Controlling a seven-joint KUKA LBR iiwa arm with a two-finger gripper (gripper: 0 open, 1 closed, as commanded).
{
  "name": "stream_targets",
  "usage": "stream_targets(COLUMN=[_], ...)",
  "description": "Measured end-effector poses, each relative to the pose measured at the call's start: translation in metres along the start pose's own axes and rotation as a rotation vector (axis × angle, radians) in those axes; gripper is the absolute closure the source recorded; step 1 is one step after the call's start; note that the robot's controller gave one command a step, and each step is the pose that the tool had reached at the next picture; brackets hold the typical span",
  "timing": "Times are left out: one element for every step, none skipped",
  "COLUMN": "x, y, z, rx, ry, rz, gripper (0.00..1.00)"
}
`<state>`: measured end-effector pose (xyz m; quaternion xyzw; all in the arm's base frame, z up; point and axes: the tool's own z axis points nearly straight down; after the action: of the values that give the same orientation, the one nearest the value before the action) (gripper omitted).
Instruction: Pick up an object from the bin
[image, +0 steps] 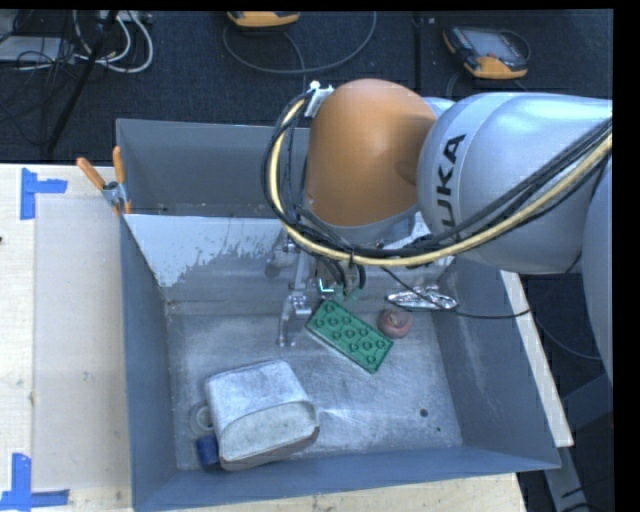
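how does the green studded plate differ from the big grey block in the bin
The green studded plate is thin and bright green; the grey block is thick and pale. The plate carries rows of studs; the block's top looks rough and plain. The plate lies mid-bin, the block toward the view's lower left. Both are roughly rectangular and lie askew to the bin walls.

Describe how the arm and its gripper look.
The arm is a rounded silver-grey shell with black KUKA lettering. An orange dome cover caps its wrist, with yellow and black cables looped around it. The gripper below is bare grey metal.
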<state>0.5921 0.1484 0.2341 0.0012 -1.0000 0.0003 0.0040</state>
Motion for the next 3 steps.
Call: stream_targets(x=[0.041,0.043,0.032], y=[-0.034,-0.018,0.002], z=[0.131,0.134,0.134], rx=[-0.004,0.0,0.01], ry=[-0.016,-0.027,-0.003], rz=[-0.104,-0.158,-0.017], gripper=[0.0,0.0,0.0])
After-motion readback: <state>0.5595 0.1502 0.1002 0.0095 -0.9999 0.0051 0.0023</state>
